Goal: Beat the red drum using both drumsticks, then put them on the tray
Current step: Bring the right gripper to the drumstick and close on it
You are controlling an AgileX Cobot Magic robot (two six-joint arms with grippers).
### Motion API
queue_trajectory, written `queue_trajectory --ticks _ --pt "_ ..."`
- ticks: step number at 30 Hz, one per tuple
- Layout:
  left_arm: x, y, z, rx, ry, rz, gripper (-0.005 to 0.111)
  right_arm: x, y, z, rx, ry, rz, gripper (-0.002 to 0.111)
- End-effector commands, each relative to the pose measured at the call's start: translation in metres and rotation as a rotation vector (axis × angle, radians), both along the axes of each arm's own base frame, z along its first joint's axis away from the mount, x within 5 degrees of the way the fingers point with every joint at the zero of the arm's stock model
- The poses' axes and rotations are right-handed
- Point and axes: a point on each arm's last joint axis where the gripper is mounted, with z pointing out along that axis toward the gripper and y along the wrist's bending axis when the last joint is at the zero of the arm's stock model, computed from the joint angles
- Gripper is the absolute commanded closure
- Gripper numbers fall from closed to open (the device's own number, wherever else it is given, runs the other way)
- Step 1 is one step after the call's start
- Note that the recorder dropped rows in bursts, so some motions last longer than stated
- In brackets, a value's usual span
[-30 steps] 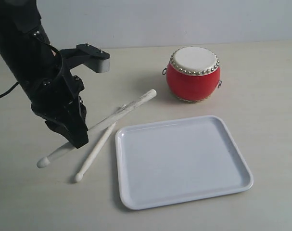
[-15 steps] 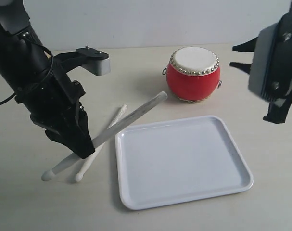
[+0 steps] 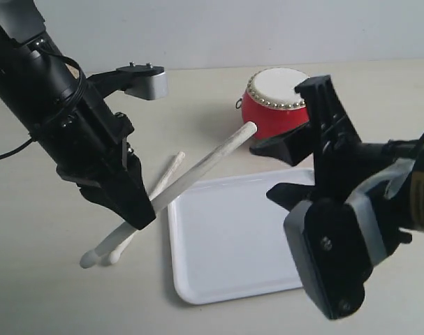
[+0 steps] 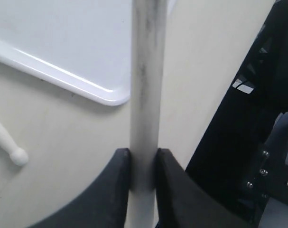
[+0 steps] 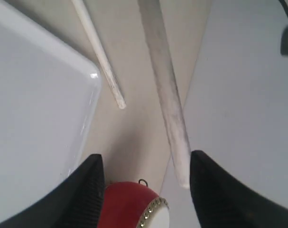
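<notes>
My left gripper (image 3: 138,213) (image 4: 143,154) is shut on one drumstick (image 3: 205,162) (image 4: 146,71) and holds it slanted above the table, its thick end close to the red drum (image 3: 271,105). The second drumstick (image 3: 150,202) (image 5: 98,57) lies on the table left of the white tray (image 3: 218,244), and its bead tip (image 4: 16,156) shows in the left wrist view. My right gripper (image 3: 269,171) (image 5: 144,159) stands open and empty in front of the drum (image 5: 129,204), partly hiding it. The held stick's end (image 5: 179,156) hangs near one right finger.
The right arm's big black body and grey camera (image 3: 330,258) cover the right half of the tray, and that arm (image 4: 257,118) also fills one side of the left wrist view. The left arm (image 3: 65,118) stands over the table's left part. A pale wall runs behind the table.
The left gripper has lifted its drumstick higher and carried it right, toward the drum. The right arm has swung in from the right edge to in front of the drum and tray.
</notes>
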Motion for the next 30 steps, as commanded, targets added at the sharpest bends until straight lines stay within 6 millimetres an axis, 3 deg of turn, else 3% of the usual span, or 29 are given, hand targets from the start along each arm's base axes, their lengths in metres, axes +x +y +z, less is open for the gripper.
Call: queue_trajectory --ticks 1,4,9,13,20,30 --pt "-0.003 -0.002 0.004 -0.031 0.010 0.007 0.107 -0.016 0.010 -0.004 -0.057 -0.081 0.016 0.055" --pt "-0.004 -0.003 0.005 -0.045 0.023 0.019 0.107 -0.020 0.018 -0.007 -0.106 -0.135 -0.003 0.055" --pt "-0.012 -0.008 0.000 -0.031 0.039 -0.010 0.107 -0.011 0.018 -0.018 -0.209 -0.195 -0.090 0.055" --pt "-0.023 -0.016 -0.004 -0.009 0.040 -0.063 0.107 -0.011 0.017 -0.015 -0.196 -0.199 -0.088 0.055" --pt "-0.025 -0.021 -0.001 -0.065 0.069 -0.054 0.107 -0.016 0.021 -0.016 -0.173 -0.159 -0.034 0.062" --pt "-0.029 -0.025 0.001 -0.101 0.078 -0.072 0.107 -0.019 0.024 -0.018 -0.164 -0.132 0.008 0.062"
